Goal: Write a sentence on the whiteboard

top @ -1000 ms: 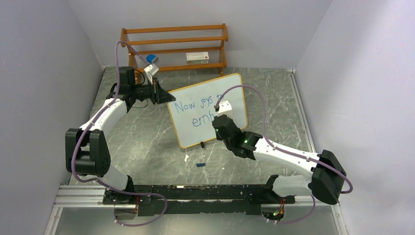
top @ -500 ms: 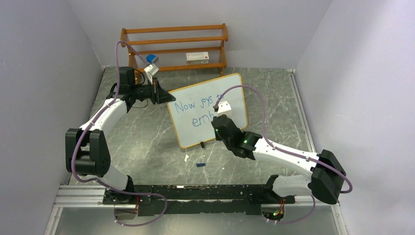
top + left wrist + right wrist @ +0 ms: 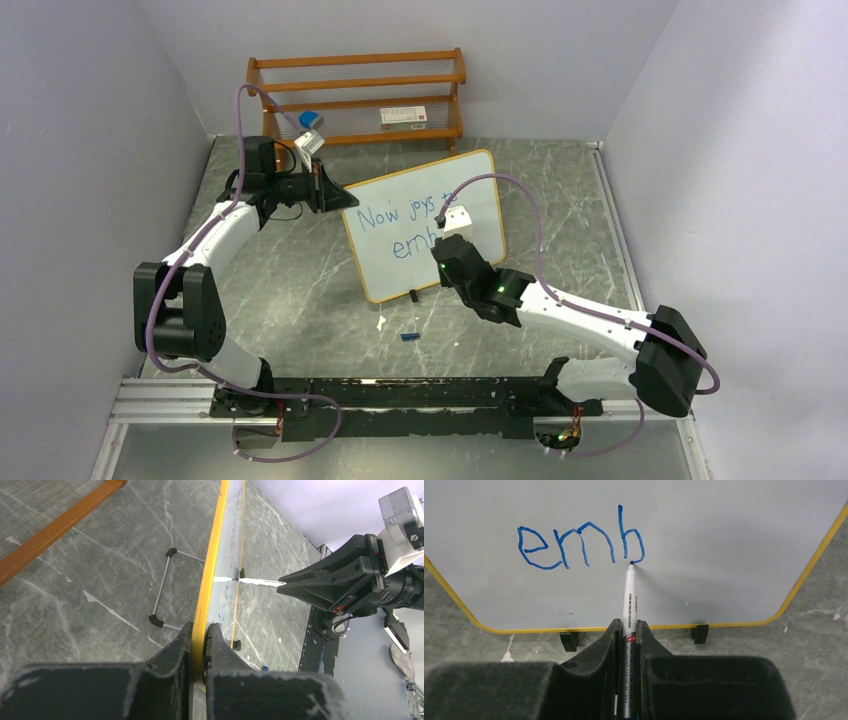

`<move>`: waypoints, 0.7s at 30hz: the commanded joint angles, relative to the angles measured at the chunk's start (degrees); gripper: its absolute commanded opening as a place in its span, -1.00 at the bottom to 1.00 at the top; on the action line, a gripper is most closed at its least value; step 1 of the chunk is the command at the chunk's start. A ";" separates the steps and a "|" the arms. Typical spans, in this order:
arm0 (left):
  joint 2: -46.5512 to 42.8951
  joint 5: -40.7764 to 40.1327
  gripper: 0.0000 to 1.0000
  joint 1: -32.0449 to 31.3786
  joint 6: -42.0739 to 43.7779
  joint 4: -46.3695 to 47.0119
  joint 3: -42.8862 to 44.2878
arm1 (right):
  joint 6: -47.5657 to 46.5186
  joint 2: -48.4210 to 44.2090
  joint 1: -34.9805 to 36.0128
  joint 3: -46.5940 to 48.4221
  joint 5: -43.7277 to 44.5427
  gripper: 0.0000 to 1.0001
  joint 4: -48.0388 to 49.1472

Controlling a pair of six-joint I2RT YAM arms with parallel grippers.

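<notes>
My right arm stretches forward to mid-table, and my right gripper (image 3: pixel 627 626) clamps a marker (image 3: pixel 629 592) whose tip touches the whiteboard (image 3: pixel 734 535). My left arm bends far-left, left gripper (image 3: pixel 199 632) pinching the board's edge. Only the right wrist view shows the tip at the "b" of the sentence (image 3: pixel 579 542).

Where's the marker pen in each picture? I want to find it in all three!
Top external: not visible; the right gripper hides it against the whiteboard.
Left wrist: middle right, the marker pokes from the black gripper to the board.
Right wrist: centre, marker pointing up, tip at the blue b.
Shared landmark: the whiteboard's yellow frame.
</notes>
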 commanded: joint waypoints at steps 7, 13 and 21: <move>4.28 -12.38 -0.90 -3.10 9.02 -6.57 -2.99 | -0.73 1.53 0.00 2.03 -0.41 -1.00 4.59; 4.29 -12.49 -0.90 -3.10 8.97 -6.63 -2.93 | -1.08 1.20 -0.03 2.17 -0.01 -1.00 4.86; 4.28 -12.56 -0.90 -3.10 9.00 -6.72 -2.95 | -0.77 -0.76 -0.03 2.02 0.56 -1.00 2.60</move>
